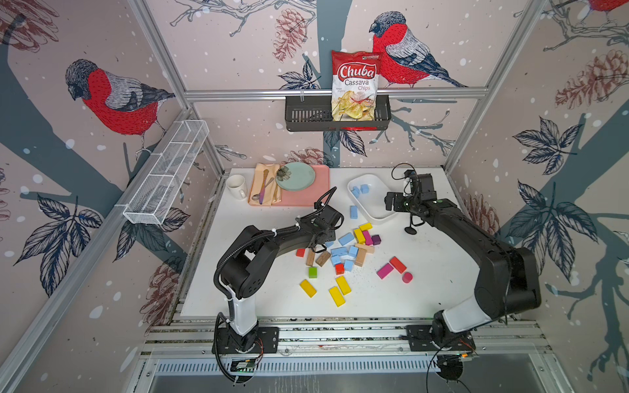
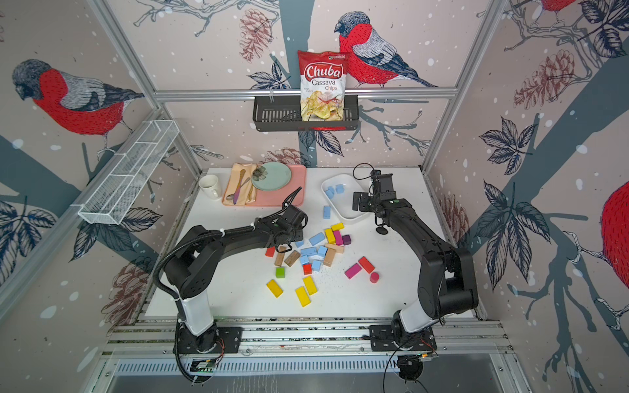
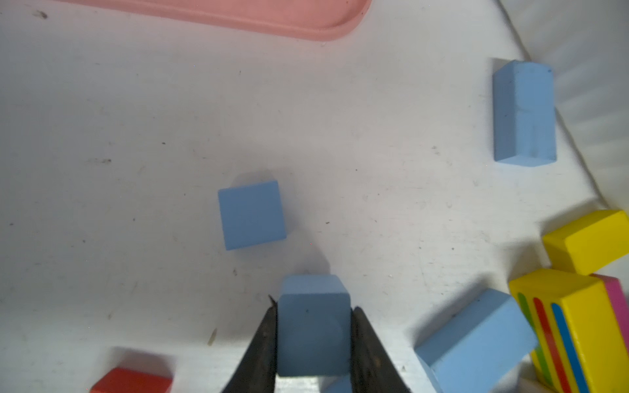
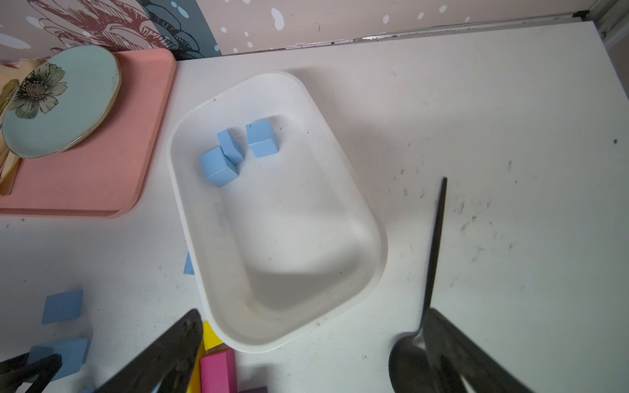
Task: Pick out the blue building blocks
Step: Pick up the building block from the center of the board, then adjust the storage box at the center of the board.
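The left gripper (image 3: 313, 306) is pinching a blue block (image 3: 313, 326), with one jaw flat against each side face. I cannot tell whether it is a cube or a short bar, nor whether it is clear of the counter (image 3: 136, 136).

Take 12 o'clock as the back wall in both top views. The tray (image 1: 372, 207) then lies between 1 and 2 o'clock from this gripper, near but not beside it. Three blocks (image 4: 235, 149) already sit in its 11 o'clock end.

The carry turns on that diagonal. A blue bar (image 1: 354, 211) lies right on the line, just beside the tray's 8 o'clock rim, with its long axis running 12 to 6. The held block will likely need height to pass over it.

The right gripper (image 4: 313, 314) is spread wide and empty. It hangs over the tray's 4 o'clock end, close to a black spoon (image 4: 434, 245). It is nearer the tray, but the left one has the load. A drop toward the tray's 9 o'clock side looks safest.

The other blue blocks (image 1: 343, 253) lie at 3 to 4 o'clock from the left gripper, mixed in with other colours.
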Tool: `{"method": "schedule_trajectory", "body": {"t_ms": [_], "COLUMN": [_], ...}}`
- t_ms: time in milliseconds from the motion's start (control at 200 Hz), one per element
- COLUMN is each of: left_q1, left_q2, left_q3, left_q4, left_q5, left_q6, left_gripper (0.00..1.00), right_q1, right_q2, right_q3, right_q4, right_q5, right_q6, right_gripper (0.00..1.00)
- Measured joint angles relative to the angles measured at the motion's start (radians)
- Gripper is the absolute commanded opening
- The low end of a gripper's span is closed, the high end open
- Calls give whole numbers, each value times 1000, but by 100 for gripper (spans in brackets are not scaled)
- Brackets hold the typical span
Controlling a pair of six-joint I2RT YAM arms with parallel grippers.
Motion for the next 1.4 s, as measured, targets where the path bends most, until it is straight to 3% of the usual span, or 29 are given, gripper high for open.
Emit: {"method": "schedule_trajectory", "body": {"t_ms": [495, 921, 1116, 1401], "left_q1": [23, 23, 23, 23], "left_q2": [-294, -407, -410, -395], "left_q3": [-85, -168, -171, -166], "left_q4": [50, 107, 113, 129], "left_q5": [40, 62, 65, 80], "left_q6": [44, 79, 82, 86], "left_gripper": [17, 19, 19, 19], "right_q1": [-68, -63, -56, -11], "right_q2": [414, 578, 584, 537], "right_q3": [394, 503, 492, 409], "right_q4": [-69, -108, -109, -105], "right_q5": [-25, -66, -64, -29], "right_q6": [14, 36, 35, 29], "right_gripper": [97, 69, 46, 28]}}
